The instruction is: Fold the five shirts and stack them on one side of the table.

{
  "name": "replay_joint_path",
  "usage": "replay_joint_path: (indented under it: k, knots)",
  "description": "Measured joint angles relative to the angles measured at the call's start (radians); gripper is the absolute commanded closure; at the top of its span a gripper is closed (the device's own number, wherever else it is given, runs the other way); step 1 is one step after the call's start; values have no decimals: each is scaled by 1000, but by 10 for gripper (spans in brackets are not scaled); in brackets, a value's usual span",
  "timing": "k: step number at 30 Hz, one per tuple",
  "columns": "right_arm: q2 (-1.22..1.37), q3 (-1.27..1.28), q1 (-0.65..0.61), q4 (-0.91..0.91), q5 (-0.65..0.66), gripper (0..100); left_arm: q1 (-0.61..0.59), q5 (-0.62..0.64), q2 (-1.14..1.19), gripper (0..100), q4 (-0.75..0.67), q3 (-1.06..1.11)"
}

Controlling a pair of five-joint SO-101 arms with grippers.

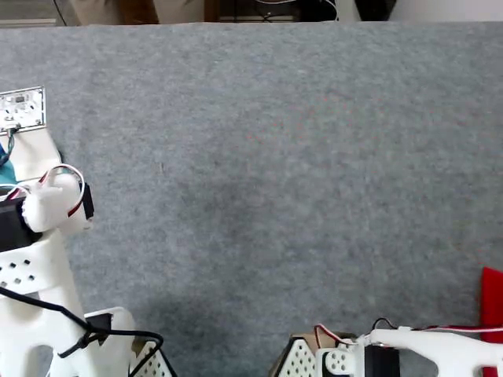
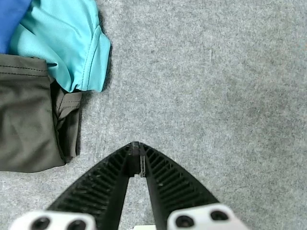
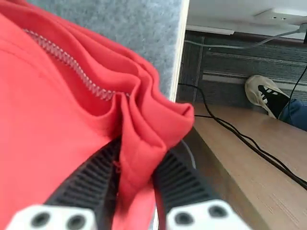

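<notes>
High view's edge cuts off the red shirt (image 1: 493, 302), seemingly most of it.

Non-task items: table covering, cabling, lower surface.
Grey felt mat (image 1: 275, 157) spans the high view from left to right edge. Black cables (image 3: 240, 137) trail over a wooden surface (image 3: 240, 191) beyond the mat's edge.

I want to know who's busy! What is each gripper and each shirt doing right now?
left gripper: shut, empty, over the grey mat.
right gripper: shut on a fold of the red shirt.
red shirt: bunched up, pinched.
teal shirt: lying against the olive shirt.
olive shirt: folded, flat on the mat.
blue shirt: just a corner shows, can't tell.
</notes>
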Motion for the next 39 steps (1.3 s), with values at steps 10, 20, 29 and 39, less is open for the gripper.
replay_joint_path:
  k: [10,20,29,39]
  knots:
    - [9,0,0,0,8,871,0,0,0,980,0,0]
    - [9,-2,2,178,83,570,0,0,0,980,0,0]
    - [9,-169,2,322,84,570,0,0,0,980,0,0]
    - [-3,-382,-21,325,84,744,0,0,0,980,0,-43]
